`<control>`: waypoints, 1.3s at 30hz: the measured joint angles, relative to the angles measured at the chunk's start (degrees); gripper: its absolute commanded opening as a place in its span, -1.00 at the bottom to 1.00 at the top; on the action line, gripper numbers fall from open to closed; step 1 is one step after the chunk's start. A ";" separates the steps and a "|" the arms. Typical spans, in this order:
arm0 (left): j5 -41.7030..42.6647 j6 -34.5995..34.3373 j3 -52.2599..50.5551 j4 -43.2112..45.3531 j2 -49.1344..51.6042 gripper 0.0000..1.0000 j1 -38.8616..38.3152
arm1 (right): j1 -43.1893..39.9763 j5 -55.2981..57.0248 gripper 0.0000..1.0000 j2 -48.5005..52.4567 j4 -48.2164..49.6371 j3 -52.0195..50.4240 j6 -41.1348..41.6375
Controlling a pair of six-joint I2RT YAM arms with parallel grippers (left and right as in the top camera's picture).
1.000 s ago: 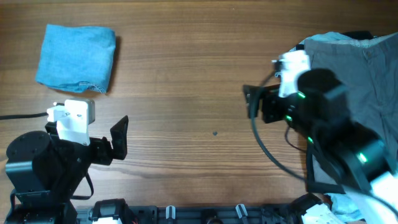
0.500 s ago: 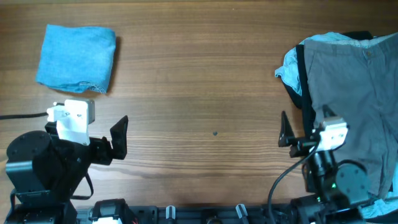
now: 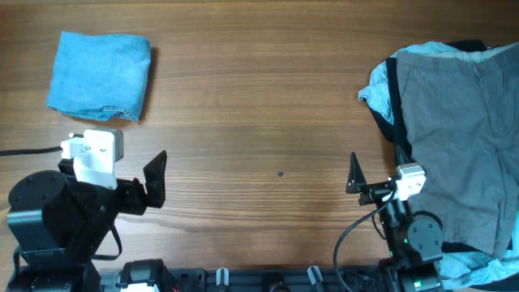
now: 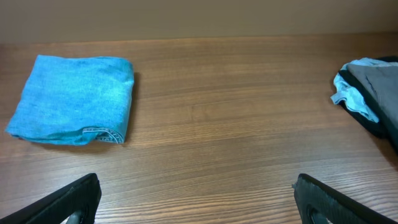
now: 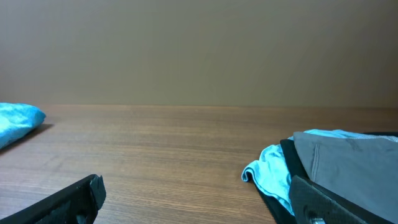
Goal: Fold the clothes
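Note:
A folded blue cloth (image 3: 99, 75) lies at the far left of the wooden table; it also shows in the left wrist view (image 4: 74, 99) and at the left edge of the right wrist view (image 5: 18, 121). A pile of clothes lies at the right, with grey shorts (image 3: 462, 122) on top of a light blue garment (image 3: 378, 88) and a black one. My left gripper (image 3: 154, 180) is open and empty near the front left. My right gripper (image 3: 358, 182) is open and empty near the front edge, just left of the pile.
Bare wooden tabletop (image 3: 259, 105) lies between the folded cloth and the pile. A black cable (image 3: 28, 151) runs in from the left edge. The arm bases stand along the front edge.
My right arm has drawn back from the pile's upper left corner to the front edge, empty. The left arm and the clothes have not moved.

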 measured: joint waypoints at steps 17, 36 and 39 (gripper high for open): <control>-1.70 0.00 0.00 -2.97 0.00 1.00 0.00 | -0.02 0.00 0.99 0.00 0.00 0.00 0.02; -4.24 -12.39 -56.70 58.38 -37.92 1.00 0.00 | 0.00 -0.02 0.99 0.02 0.02 0.00 0.02; -4.24 -14.25 -62.05 61.51 -37.97 1.00 0.00 | 0.00 -0.02 0.99 0.02 0.02 0.00 0.02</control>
